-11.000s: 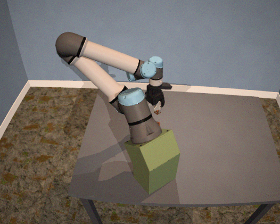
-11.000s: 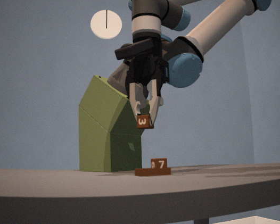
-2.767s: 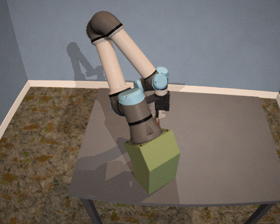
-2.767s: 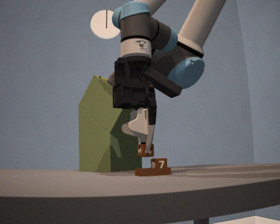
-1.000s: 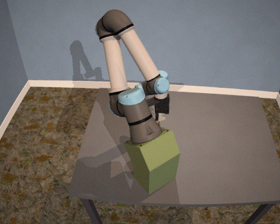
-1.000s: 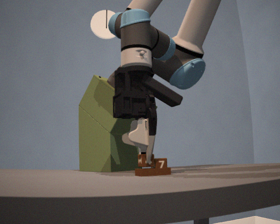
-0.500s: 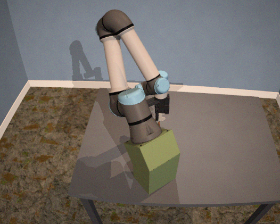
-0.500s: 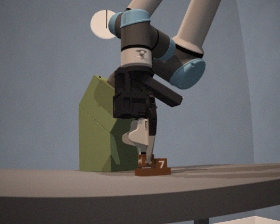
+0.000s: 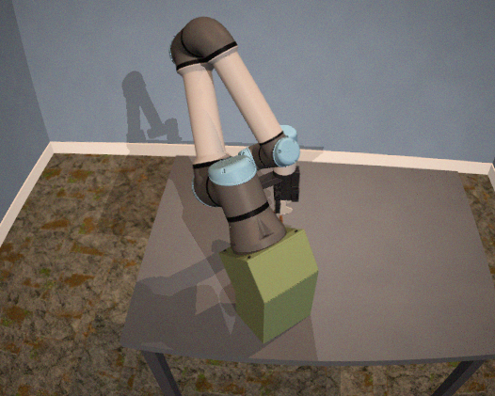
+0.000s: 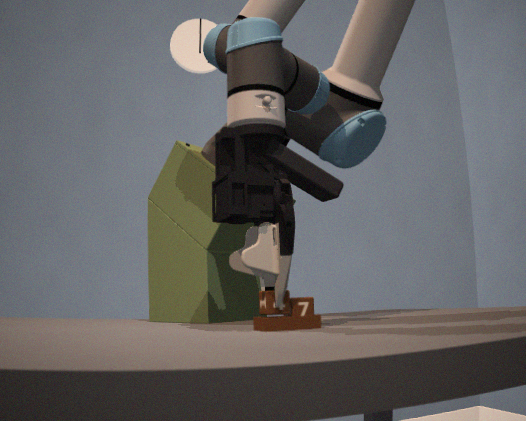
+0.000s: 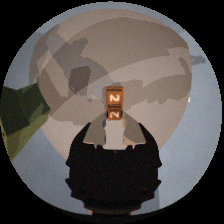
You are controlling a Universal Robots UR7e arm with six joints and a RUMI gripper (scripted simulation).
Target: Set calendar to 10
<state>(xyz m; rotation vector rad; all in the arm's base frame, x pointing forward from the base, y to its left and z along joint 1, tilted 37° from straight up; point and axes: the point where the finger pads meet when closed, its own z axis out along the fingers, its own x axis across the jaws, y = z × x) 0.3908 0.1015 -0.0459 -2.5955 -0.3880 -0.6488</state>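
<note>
A brown calendar tray (image 10: 287, 323) stands on the table close to the arm's green base. The right cube (image 10: 304, 307) sits in it and shows a white 7 to the exterior view. My gripper (image 10: 281, 302) (image 11: 114, 111) (image 9: 282, 209) points straight down and is shut on the left cube (image 10: 267, 302) (image 11: 114, 115), which is down at the tray's left slot, its top slightly higher than the other cube's. A finger hides most of its front digit. In the wrist view the top faces of both cubes show a mark like a 2; the farther cube (image 11: 114, 98) lies just beyond my fingers.
The green pedestal (image 9: 275, 280) (image 10: 182, 251) of the arm stands right behind the tray. The grey table (image 9: 397, 255) (image 10: 132, 346) extends widely to the right. A round white disc (image 10: 187, 46) hangs on the wall.
</note>
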